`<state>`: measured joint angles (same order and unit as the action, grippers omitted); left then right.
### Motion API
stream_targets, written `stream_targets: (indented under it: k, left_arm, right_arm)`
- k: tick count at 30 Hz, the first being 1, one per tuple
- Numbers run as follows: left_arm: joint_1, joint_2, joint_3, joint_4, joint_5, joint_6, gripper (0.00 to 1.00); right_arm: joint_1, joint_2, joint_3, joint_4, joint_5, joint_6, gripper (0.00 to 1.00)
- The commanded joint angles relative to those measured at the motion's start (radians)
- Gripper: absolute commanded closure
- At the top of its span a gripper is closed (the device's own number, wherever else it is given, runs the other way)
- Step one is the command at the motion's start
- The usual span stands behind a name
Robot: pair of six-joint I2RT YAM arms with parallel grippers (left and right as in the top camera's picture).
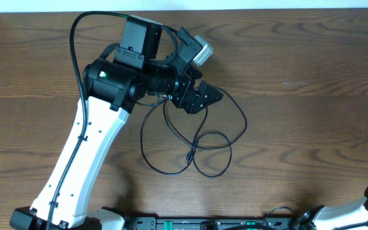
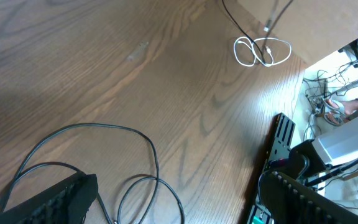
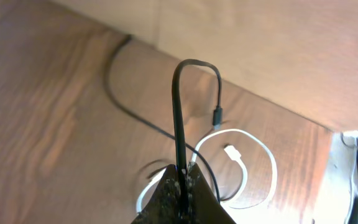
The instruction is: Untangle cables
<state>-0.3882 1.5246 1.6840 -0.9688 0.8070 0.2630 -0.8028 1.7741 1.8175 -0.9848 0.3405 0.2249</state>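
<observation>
On the brown wooden table, middle of the scene: a thin black cable in loose overlapping loops, flat on the wood, one small plug end inside the loops. Over its far side: the black left gripper on a white arm, released, jaws spread wide, nothing between them. In the left wrist view, two black fingers, one at each near corner, the loops curving round beside the left one; touching or apart, cannot tell.

At the right edge of the table: a white-grey cable coiled in small rings, its white plug inside the coil. Over that coil: the right gripper, clenched, grasping a second thin black cable. Rises straight from the pinched fingertips, arches over, hangs down to a small dark plug. Passes in front of the white-grey coil near the fingertips. Farther left on the wood, another stretch of black cord; joined to the held one or not, cannot tell.
</observation>
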Motion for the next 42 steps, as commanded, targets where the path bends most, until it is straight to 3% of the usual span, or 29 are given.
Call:
stream_targets:
  k: [1, 14, 15, 17, 18, 19, 31, 42]
  left_arm:
    - [0.000, -0.012, 0.018, -0.006, 0.016, 0.010, 0.11]
    - [0.000, -0.012, 0.018, -0.018, 0.016, 0.009, 0.11]
    - [0.000, -0.012, 0.018, -0.018, 0.016, 0.009, 0.11]
    - [0.000, -0.012, 0.018, -0.019, 0.016, 0.009, 0.11]
    - [0.000, -0.012, 0.018, -0.020, 0.016, 0.009, 0.11]
    - [0.000, -0.012, 0.018, -0.021, 0.016, 0.009, 0.11]
    - [0.000, -0.012, 0.018, -0.025, 0.000, 0.010, 0.11]
    - [0.000, -0.012, 0.018, -0.026, -0.010, 0.009, 0.11]
  right_arm:
    - [-0.047, 0.010, 0.016, -0.005, 0.026, 0.026, 0.99]
    - [-0.069, 0.091, 0.016, -0.003, -0.041, 0.026, 0.97]
    - [-0.069, 0.102, 0.016, -0.003, -0.051, 0.026, 0.84]
    - [-0.069, 0.125, 0.016, -0.008, -0.057, 0.029, 0.29]
    - [-0.069, 0.135, 0.016, -0.015, -0.058, 0.030, 0.11]
    - [-0.069, 0.145, 0.016, -0.019, -0.061, 0.034, 0.01]
    - [-0.055, 0.143, 0.052, -0.037, -0.253, 0.033, 0.01]
    - [-0.013, 0.113, 0.276, -0.101, -0.407, 0.006, 0.01]
